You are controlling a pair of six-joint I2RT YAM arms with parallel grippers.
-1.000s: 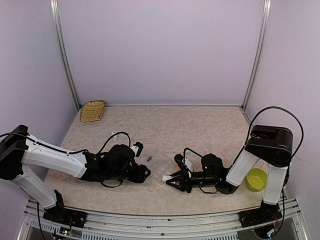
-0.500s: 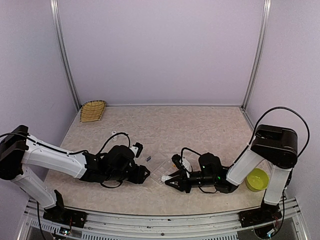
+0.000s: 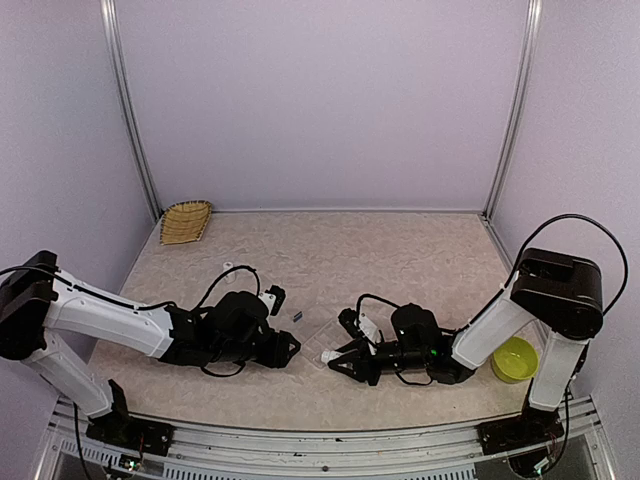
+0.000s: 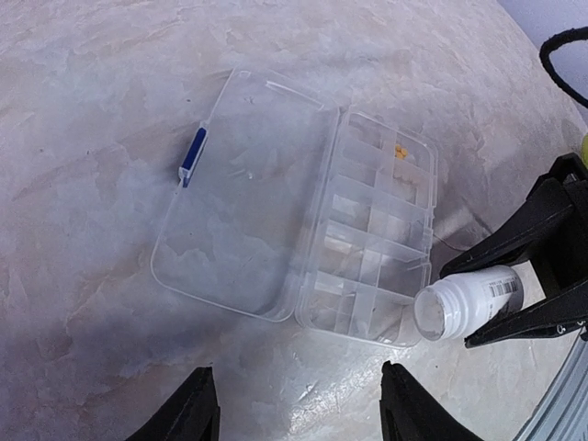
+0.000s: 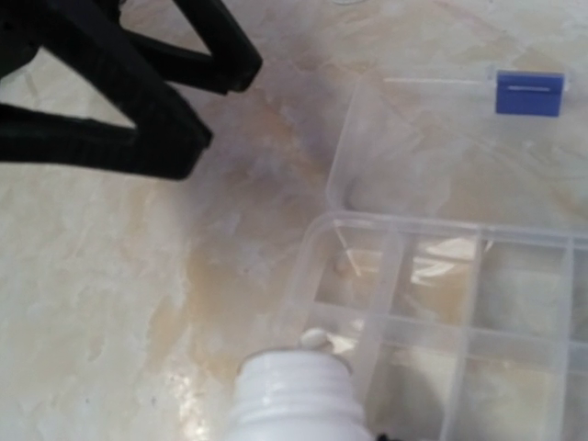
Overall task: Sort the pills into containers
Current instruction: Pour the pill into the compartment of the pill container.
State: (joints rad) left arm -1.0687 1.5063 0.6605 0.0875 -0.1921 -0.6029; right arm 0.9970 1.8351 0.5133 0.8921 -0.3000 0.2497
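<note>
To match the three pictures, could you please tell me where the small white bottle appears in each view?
Top external: white bottle low centre, by the organizer.
Left wrist: lower right, between the right fingers.
Right wrist: bottom centre.
Shared landmark: the organizer's blue latch.

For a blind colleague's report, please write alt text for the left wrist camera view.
A clear organizer box lies open, its lid flat to the left, a few orange-yellow pills in one upper cell. The right gripper holds an open white bottle on its side at the box's lower right corner.
</note>
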